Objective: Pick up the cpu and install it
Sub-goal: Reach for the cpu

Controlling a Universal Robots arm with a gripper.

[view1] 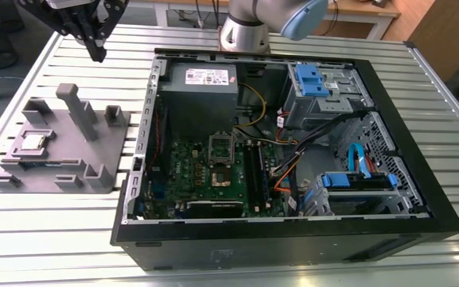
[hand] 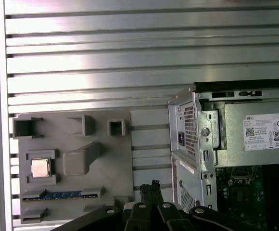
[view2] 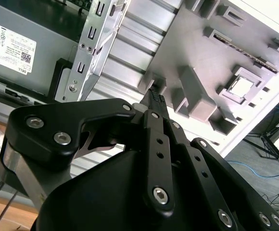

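Exterior view: your pincer (view1: 98, 56) hangs clear above the tabletop (view1: 46, 233), near the grey block (view1: 102, 149), its tips drawn narrow and holding nothing. The cpu (view1: 34, 142) lies seated in that block's recess, so you have both pickup and install left.

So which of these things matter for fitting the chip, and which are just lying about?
For the job: cpu, grey holder block under it, gripper, motherboard.
Just there: power supply, blue drive cage, orange cables.
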